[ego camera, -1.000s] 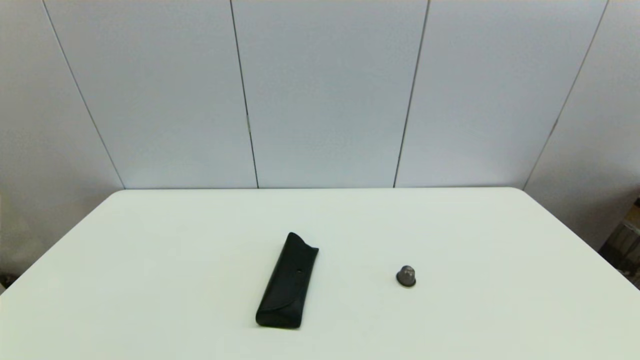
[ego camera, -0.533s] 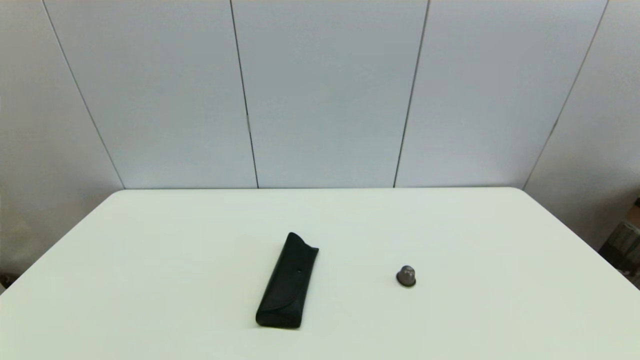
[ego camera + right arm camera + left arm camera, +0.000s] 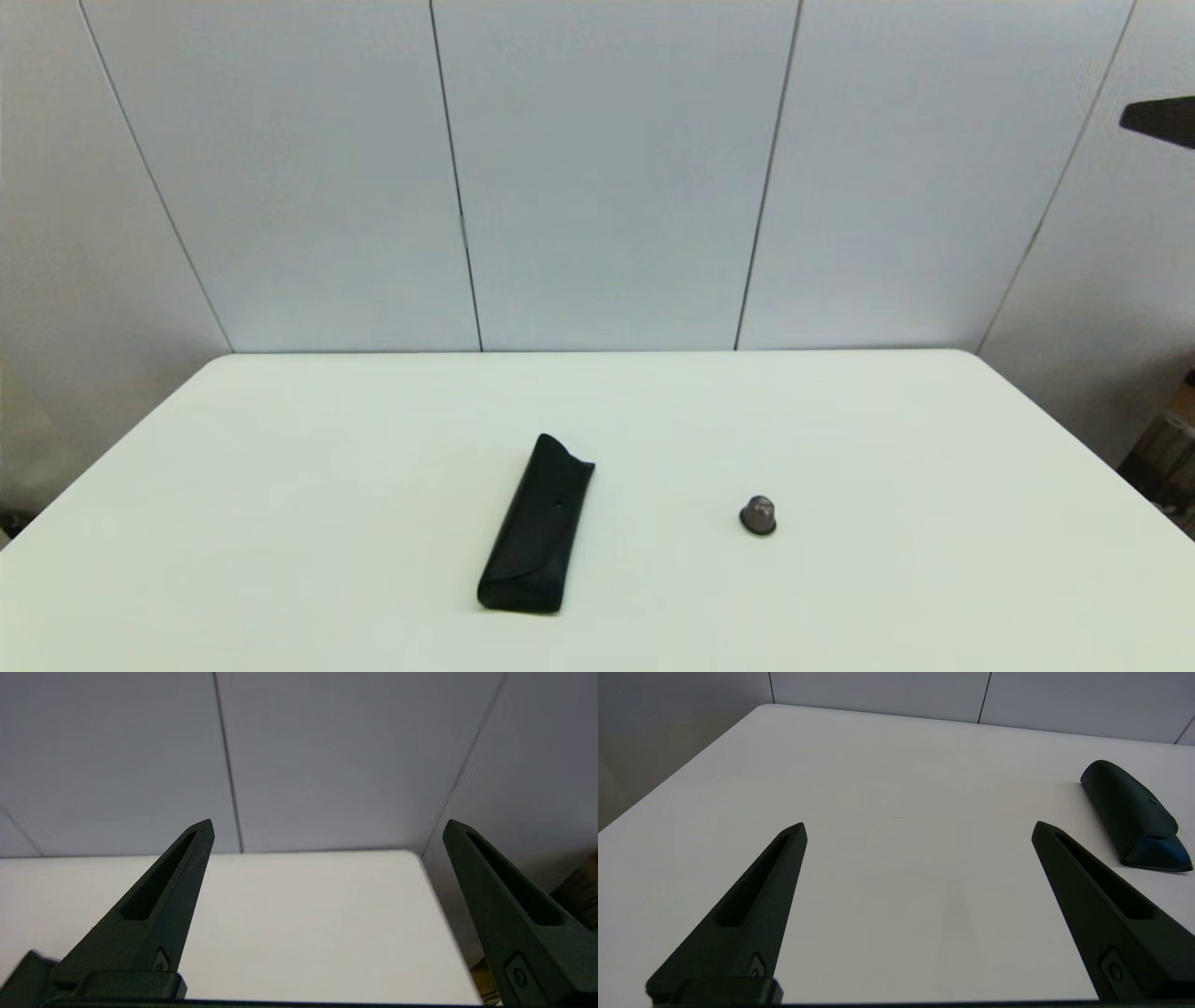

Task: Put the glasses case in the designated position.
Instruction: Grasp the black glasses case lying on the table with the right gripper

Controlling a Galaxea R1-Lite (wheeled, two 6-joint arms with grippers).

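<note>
The glasses case (image 3: 537,527) lies flat near the middle of the desk (image 3: 280,448), untouched, long axis running front to back, notched end pointing away, rounded end toward the robot. A grey knob (image 3: 758,515) sits well apart on its right. Left tool (image 3: 920,830) hovers low, spread wide, empty; right tool (image 3: 327,828) is raised high, likewise spread, probably starting its reach.

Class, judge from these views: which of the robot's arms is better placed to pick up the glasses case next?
Probably the left. The left hand is open, low over the table, glasses case nearby. The right hand is open but raised, facing the wall.
</note>
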